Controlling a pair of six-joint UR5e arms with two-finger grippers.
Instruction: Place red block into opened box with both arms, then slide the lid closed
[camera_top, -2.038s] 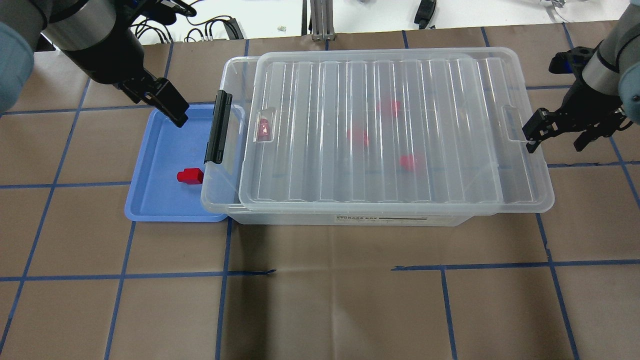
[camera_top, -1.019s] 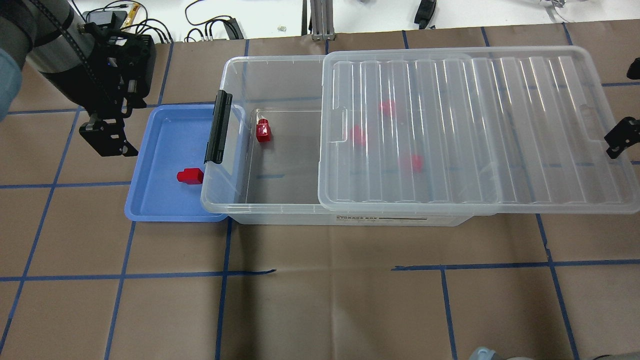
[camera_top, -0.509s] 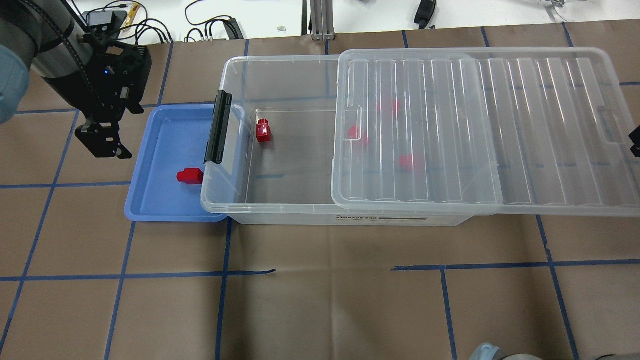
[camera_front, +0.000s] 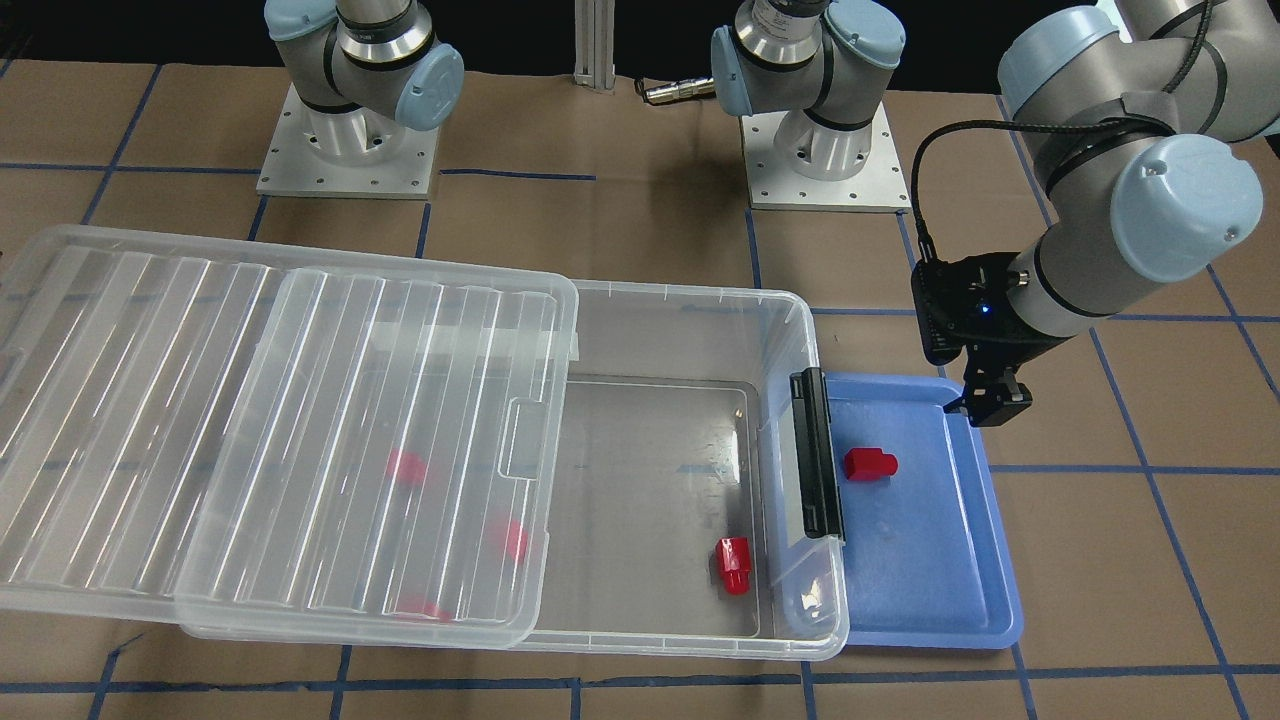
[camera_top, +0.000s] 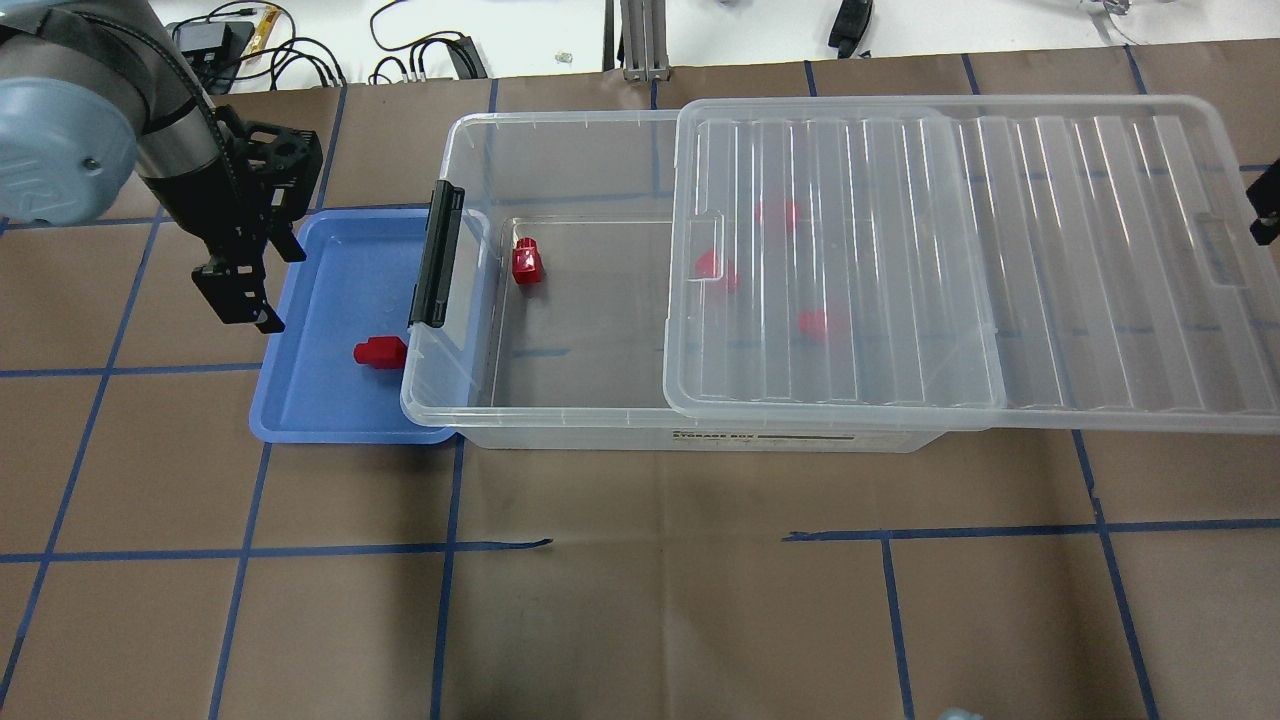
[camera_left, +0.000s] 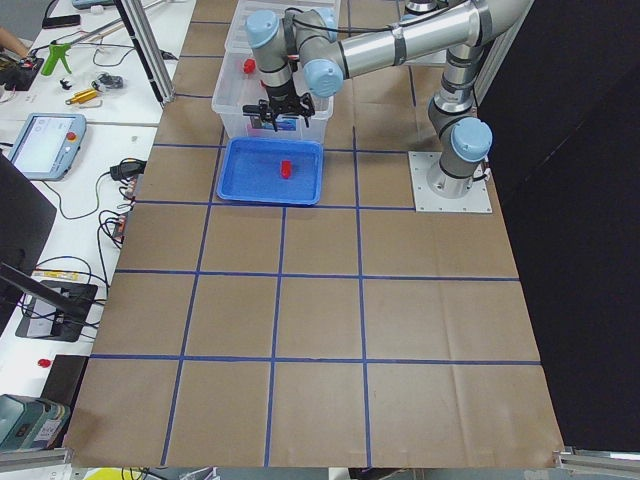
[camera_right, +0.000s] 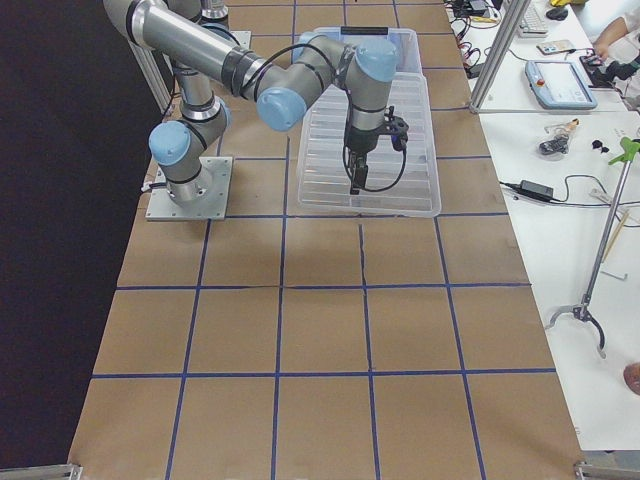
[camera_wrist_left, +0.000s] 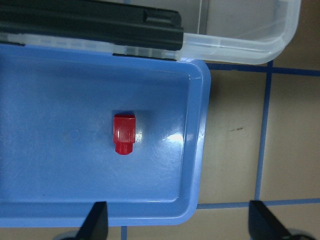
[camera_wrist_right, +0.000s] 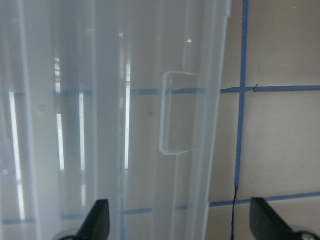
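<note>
Found red block (camera_top: 380, 352) in blue tray (camera_top: 300, 410) just beside box (camera_top: 545, 420) at latch (camera_top: 437, 255) end, long axis crosswise to latch, peg pointing away; lid (camera_top: 1000, 250) covering far half, latch half open; left gripper (camera_top: 240, 300) and right gripper (camera_wrist_right: 179, 217) spread wide, empty.

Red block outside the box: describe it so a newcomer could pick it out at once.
A large clear box sits mid-table, and a blue tray lies at its end with the black latch. The red block lies in that tray, close to the latch; it is the only red block outside the box.
</note>
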